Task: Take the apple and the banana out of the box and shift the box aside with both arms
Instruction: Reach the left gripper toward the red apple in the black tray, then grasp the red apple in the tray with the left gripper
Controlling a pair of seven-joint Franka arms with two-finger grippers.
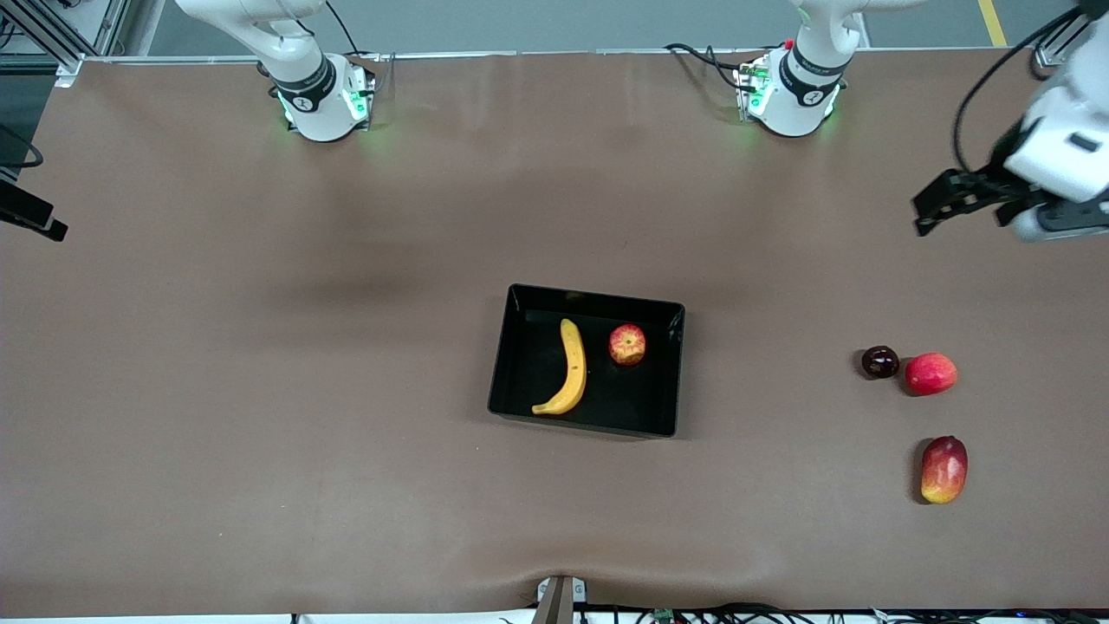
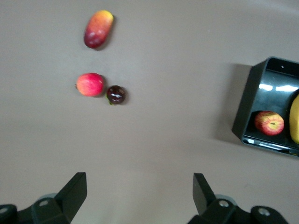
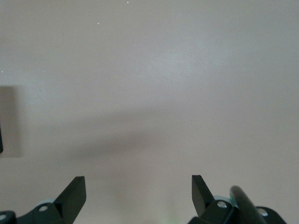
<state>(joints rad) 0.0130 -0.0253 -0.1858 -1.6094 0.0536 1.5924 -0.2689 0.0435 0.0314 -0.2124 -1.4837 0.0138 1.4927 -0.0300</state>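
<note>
Brown matting covers the whole table (image 1: 260, 390), and near its middle sits the box (image 1: 511, 364), a glossy black tray with upright walls. Inside it lie both fruits: the banana (image 1: 569, 368), stretched along the part of the tray toward the right arm's end, and the apple (image 1: 626, 344), upright with its dimpled top showing, beside the banana toward the left arm's end and close to the wall farther from the front camera. They lie close together without touching. Well apart from the box, toward the left arm's end of the table, lie three other fruits: a dark round fruit (image 1: 880, 361) just beside a pink-red round fruit (image 1: 930, 373), and nearer to the front camera an oblong mango (image 1: 943, 469). The left gripper (image 1: 940, 201) hangs in the air over bare table at the left arm's end, its fingers (image 2: 74, 191) spread wide and holding nothing. The right gripper (image 3: 138, 193) just shows at the left edge of the front view; its wrist view shows it over bare matting, fingers (image 3: 74, 193) likewise wide apart and empty.
</note>
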